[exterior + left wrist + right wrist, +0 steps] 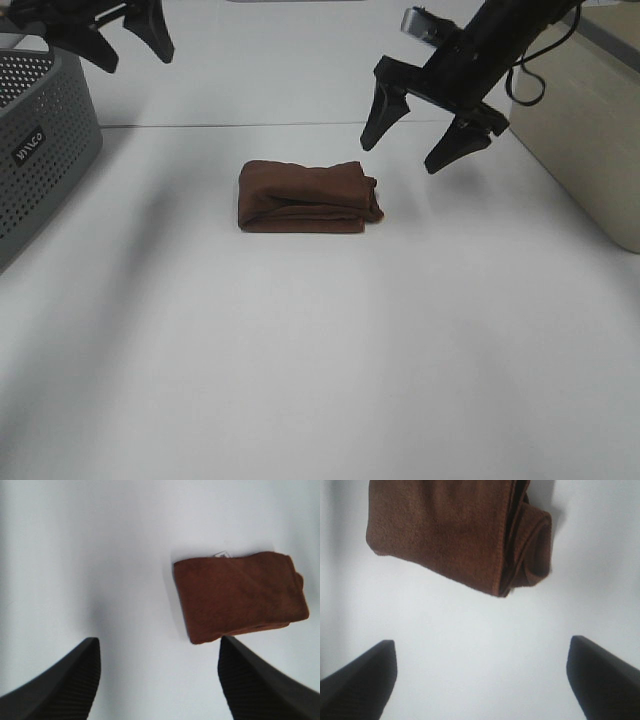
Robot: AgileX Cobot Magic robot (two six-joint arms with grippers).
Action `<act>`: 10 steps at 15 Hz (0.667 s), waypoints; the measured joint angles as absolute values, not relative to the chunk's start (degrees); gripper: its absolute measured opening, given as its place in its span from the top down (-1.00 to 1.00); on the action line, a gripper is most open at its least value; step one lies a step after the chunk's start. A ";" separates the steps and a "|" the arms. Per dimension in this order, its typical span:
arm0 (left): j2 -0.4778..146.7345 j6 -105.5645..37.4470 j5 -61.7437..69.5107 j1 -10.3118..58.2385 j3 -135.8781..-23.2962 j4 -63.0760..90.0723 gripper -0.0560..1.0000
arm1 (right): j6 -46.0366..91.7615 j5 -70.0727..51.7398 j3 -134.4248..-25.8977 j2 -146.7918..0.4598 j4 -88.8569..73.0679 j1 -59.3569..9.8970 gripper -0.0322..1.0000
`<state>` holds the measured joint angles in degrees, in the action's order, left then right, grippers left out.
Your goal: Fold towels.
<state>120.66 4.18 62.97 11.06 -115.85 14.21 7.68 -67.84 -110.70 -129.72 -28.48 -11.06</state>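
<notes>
The dark reddish-brown towel (308,196) lies folded into a small thick rectangle in the middle of the white table. It also shows in the left wrist view (240,594), with a small white tag (222,555) at one edge, and in the right wrist view (460,530). My left gripper (135,42) is open and empty, raised at the far left above the table. My right gripper (412,135) is open and empty, raised just right of and behind the towel. Neither gripper touches the towel.
A grey perforated basket (40,150) stands at the left edge of the table. A beige box-like unit (590,130) stands at the right edge. A seam in the table surface (230,124) runs across behind the towel.
</notes>
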 joint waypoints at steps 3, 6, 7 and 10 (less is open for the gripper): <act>115.74 4.24 69.04 11.06 -115.85 7.62 -0.32 | 6.07 -69.04 -110.70 -123.87 -24.01 -11.06 -0.73; 105.71 4.24 69.33 11.06 -109.32 1.72 -0.32 | 3.95 -69.21 -110.12 -114.59 -20.68 -11.06 -0.73; 102.39 4.24 69.39 11.06 -105.60 0.57 -0.32 | 3.67 -69.21 -108.69 -111.55 -20.00 -11.06 -0.73; 89.90 4.24 69.44 11.06 -90.36 -1.60 -0.32 | 3.61 -69.21 -98.95 -100.04 -16.73 -11.06 -0.73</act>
<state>89.90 4.24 69.44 11.06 -90.36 -1.60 3.61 -69.21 -98.95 -100.04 -16.73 -11.06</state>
